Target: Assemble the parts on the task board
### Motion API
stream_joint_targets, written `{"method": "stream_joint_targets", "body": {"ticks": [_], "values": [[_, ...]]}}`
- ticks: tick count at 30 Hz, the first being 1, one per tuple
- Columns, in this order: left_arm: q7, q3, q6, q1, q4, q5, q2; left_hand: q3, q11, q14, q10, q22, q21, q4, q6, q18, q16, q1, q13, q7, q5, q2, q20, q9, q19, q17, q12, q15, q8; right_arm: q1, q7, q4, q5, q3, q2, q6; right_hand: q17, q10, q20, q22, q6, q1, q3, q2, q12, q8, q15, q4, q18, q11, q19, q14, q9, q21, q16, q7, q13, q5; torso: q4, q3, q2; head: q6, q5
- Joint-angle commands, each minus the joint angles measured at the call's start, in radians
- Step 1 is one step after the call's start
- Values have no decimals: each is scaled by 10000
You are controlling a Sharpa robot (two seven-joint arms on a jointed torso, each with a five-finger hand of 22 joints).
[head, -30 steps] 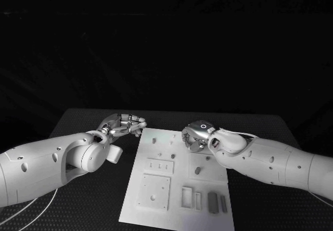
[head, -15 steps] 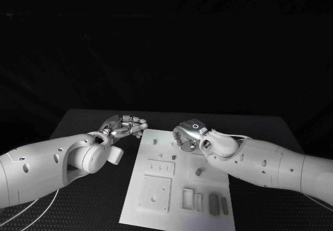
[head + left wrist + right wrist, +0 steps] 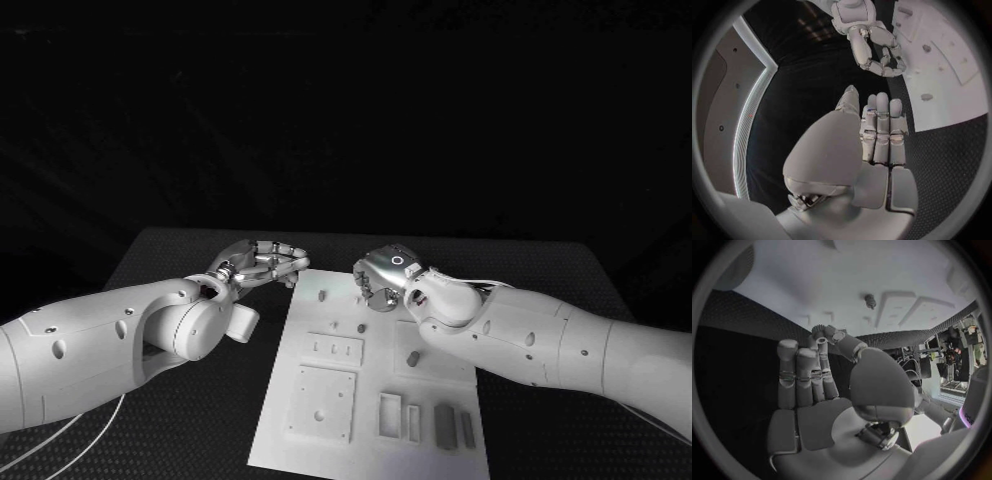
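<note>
The white task board [image 3: 307, 310] lies lengthwise in the middle of the black table. Small grey parts sit on it: a peg [image 3: 414, 357] near its centre and dark bars [image 3: 444, 425] in slots at the near right. My right hand [image 3: 382, 280] is down on the board's far end, its thumb bent in against the fingertips with nothing seen between them. The left wrist view shows this right hand [image 3: 879, 55] curled beside the board [image 3: 954, 100]. My left hand [image 3: 260, 262] hangs over the table just off the board's far left corner, holding nothing, fingers side by side [image 3: 879, 135].
In the right wrist view, a small peg [image 3: 870, 301] stands on the board [image 3: 817, 275] beyond my right hand [image 3: 811, 375]. Raised plates and recesses [image 3: 320, 395] cover the board's near half. Black table borders the board on both sides.
My right hand has slid leftward over the board's far end, toward the left hand. The left hand has stayed almost still.
</note>
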Motion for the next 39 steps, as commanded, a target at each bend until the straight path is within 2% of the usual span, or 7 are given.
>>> {"method": "stream_joint_targets", "body": {"ticks": [1, 13, 16, 19, 25, 28, 39], "values": [[55, 13, 175, 6, -17, -6, 60, -61, 11, -37, -34, 141, 36, 5, 0, 109, -40, -119, 16, 94, -33, 5, -29, 14, -68, -12, -69, 13, -44, 2, -205, -232, -368, 4, 132, -153, -14, 618, -43, 220, 57, 87, 55, -37, 32, 37, -151, -7, 637, -115, -2, -90, 11, 67, 51, -19, 296, 23, 17, 4, 9, 8, 3], [50, 41, 171, 9, 11, -6, 54, -56, 10, -37, -29, 139, 37, 3, 1, 111, -42, -118, 23, 95, -35, 4, -29, 19, -69, -13, -78, 13, -50, 40, -334, -822, -633, 4, 402, -167, -25, 622, -47, 216, 70, 93, 87, -63, 19, 27, -152, -2, 637, -117, -9, -93, 24, 87, 61, -24, 324, 23, -7, 7, 33, 43, 38], [53, 47, 176, 9, 12, -6, 68, -56, 10, -37, -29, 139, 37, 2, 1, 112, -42, -117, 24, 94, -35, 3, -29, 19, -69, -13, -79, 13, -50, 41, -282, -928, -632, 4, 459, 7, -27, 622, -48, 215, 73, 95, 95, -75, 16, 25, -152, -1, 637, -117, -12, -94, 27, 91, 63, -25, 331, 23, -11, 6, 42, 49, 53], [46, 48, 183, 10, 5, -6, 95, -55, 9, -36, -28, 139, 38, 2, 1, 112, -42, -116, 26, 95, -35, 2, -29, 20, -69, -13, -81, 13, -52, 47, -262, -914, -632, 5, 477, -18, -33, 619, -46, 213, 74, 86, 110, -89, 7, 17, -150, 7, 637, -114, -18, -97, 31, 97, 66, -24, 342, 23, -3, 5, 46, 12, 90], [38, 48, 181, 8, -50, -6, 140, -52, 9, -35, -24, 139, 39, 4, 1, 113, -42, -119, 30, 95, -36, 1, -28, 23, -70, -12, -86, 13, -56, 95, -256, -906, -632, 5, 531, -12, -42, 619, -44, 209, 78, 83, 135, -105, -3, 8, -148, 14, 637, -113, -27, -100, 38, 105, 70, -24, 359, 23, 0, -10, 83, 37, 139], [29, 47, 180, 8, -65, -6, 147, -52, 10, -36, -25, 138, 39, 5, 0, 113, -43, -121, 31, 96, -37, 1, -27, 23, -71, -12, -89, 13, -58, 114, -251, -883, -632, 5, 530, -13, -45, 619, -42, 208, 79, 81, 142, -110, -7, 5, -147, 16, 637, -112, -30, -102, 40, 107, 70, -24, 364, 23, 5, -12, 86, 31, 102], [34, 48, 188, 9, -58, -6, 181, -47, 11, -37, -27, 137, 40, 3, -1, 114, -46, -121, 37, 97, -37, 0, -27, 28, -73, -13, -101, 14, -65, 120, -219, -950, -631, 6, 670, 4, -59, 620, -39, 203, 86, 74, 182, -131, -22, -8, -146, 25, 637, -111, -41, -107, 51, 116, 75, -25, 390, 23, 15, -10, 85, -10, 144]]}}
